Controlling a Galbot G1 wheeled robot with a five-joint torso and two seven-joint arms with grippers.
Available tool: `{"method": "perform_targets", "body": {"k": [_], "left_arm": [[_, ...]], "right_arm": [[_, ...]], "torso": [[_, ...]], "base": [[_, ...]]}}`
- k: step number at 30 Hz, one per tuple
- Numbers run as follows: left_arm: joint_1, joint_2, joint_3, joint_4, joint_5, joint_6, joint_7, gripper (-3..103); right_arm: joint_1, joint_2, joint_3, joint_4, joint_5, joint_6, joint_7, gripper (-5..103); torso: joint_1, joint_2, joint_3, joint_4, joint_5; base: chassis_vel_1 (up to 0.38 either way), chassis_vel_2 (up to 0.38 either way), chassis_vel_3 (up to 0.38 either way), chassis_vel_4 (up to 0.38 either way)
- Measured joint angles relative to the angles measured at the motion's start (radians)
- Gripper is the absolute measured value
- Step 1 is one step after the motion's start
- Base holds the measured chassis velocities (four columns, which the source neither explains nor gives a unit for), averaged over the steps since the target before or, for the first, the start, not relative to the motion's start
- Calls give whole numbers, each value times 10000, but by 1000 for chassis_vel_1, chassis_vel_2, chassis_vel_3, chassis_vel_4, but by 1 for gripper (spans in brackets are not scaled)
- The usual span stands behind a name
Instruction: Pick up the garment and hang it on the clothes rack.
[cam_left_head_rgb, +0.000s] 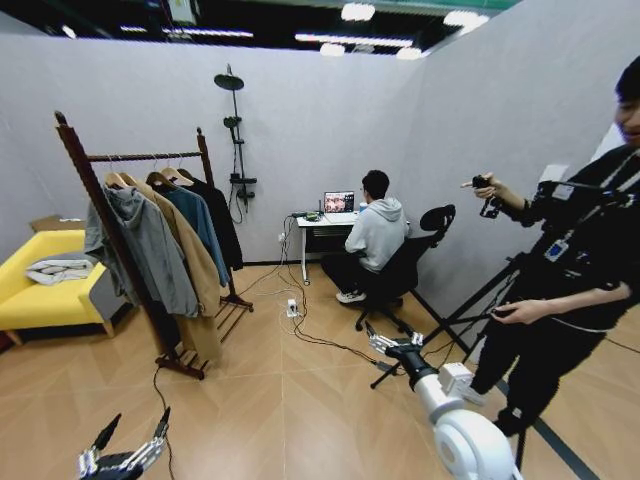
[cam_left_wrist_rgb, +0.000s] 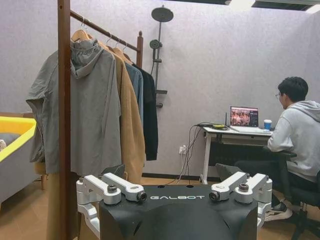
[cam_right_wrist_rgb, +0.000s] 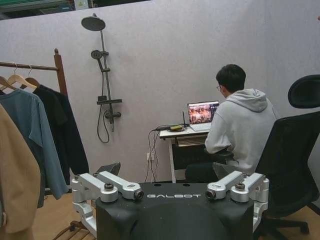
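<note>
The clothes rack (cam_left_head_rgb: 146, 157) stands at the left of the room, dark red-brown wood with knobbed posts (cam_left_wrist_rgb: 64, 100). On hangers it carries a grey hooded jacket (cam_left_head_rgb: 150, 250), a tan coat (cam_left_head_rgb: 195, 265), a teal-blue shirt (cam_left_head_rgb: 205, 225) and a shorter black top (cam_left_head_rgb: 225, 225). The garment is hidden or out of view. My left gripper (cam_left_head_rgb: 135, 425) hangs low in front of the rack, open and empty. My right gripper (cam_left_head_rgb: 385, 340) is held out mid-room, open and empty, well apart from the rack.
A yellow sofa (cam_left_head_rgb: 40, 290) with a pale cloth sits left of the rack. Cables and a power strip (cam_left_head_rgb: 293, 308) cross the floor. A person sits at a desk (cam_left_head_rgb: 325, 222); another stands at the right by a tripod (cam_left_head_rgb: 470, 310).
</note>
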Motion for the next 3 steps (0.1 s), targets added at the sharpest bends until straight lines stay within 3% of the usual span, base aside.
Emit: {"method": "perform_targets", "body": {"k": [3], "left_arm": [[1,0,0,0,0,0,0,100]], "right_arm": [[-122,14,171,63,-98,-97,-42,100]], "torso": [[1,0,0,0,0]], "base": [[0,0,0,0]]}}
